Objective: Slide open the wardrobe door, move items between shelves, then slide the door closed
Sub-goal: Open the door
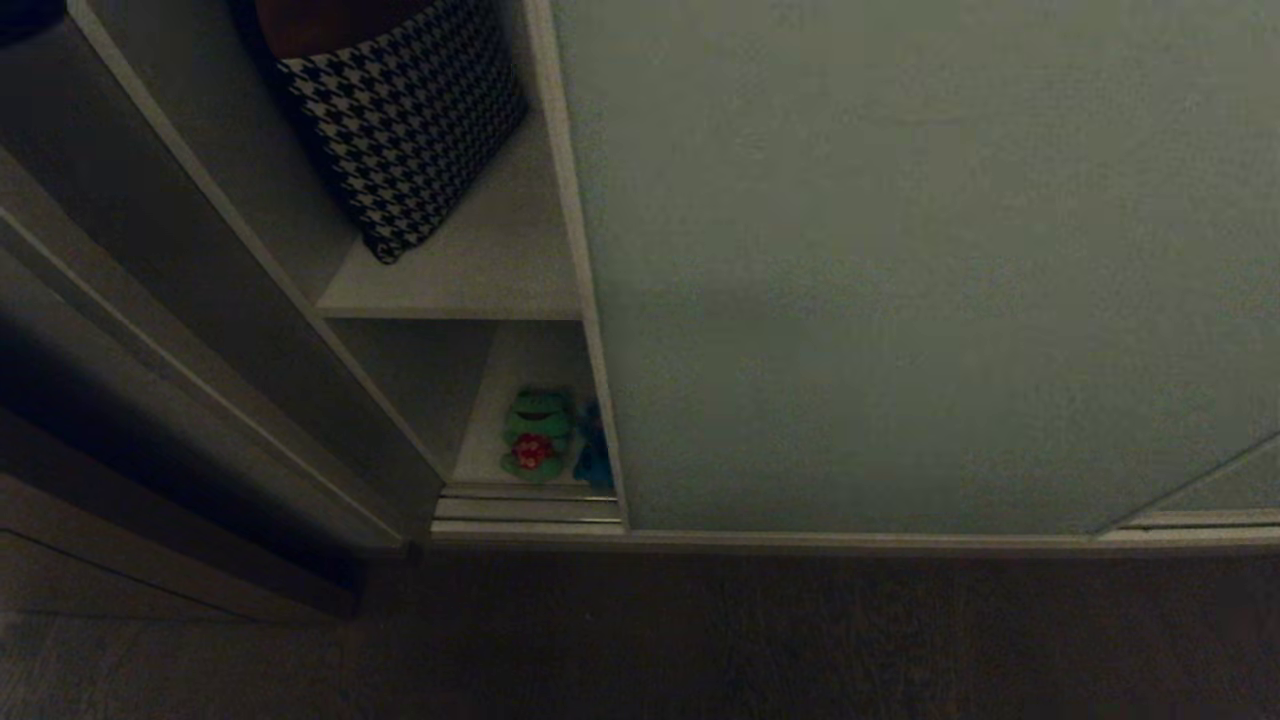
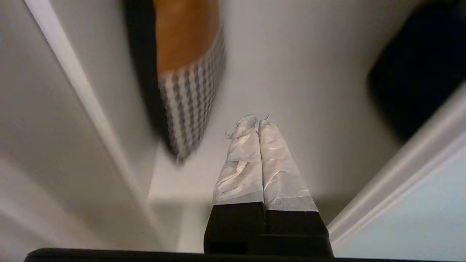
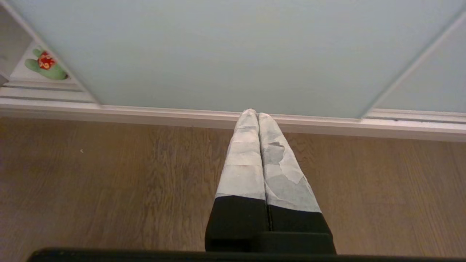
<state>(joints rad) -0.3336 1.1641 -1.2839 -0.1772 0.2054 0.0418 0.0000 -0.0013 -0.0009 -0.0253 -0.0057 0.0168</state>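
Observation:
The pale grey-green sliding wardrobe door (image 1: 900, 260) covers the right side, leaving a narrow gap open at the left. On the lower white shelf (image 1: 520, 360) sit the green frog (image 1: 538, 432) and, half hidden by the door's edge, the blue plush (image 1: 592, 450). The upper shelf (image 1: 480, 270) holds the houndstooth cushion. My left gripper (image 2: 258, 118) is shut and empty, hanging over the upper shelf (image 2: 291, 91) beside the cushion. The right gripper (image 3: 254, 112) is shut and empty above the floor, pointing at the door's bottom rail; the frog (image 3: 45, 65) shows far off to one side.
The houndstooth cushion (image 1: 400, 120) leans at the left of the upper shelf. A dark bag (image 2: 418, 65) lies deeper in behind the door's silvery frame (image 2: 397, 167). Ribbed rails (image 1: 530, 508) run along the wardrobe's foot. Wooden floor (image 3: 109, 182) lies in front.

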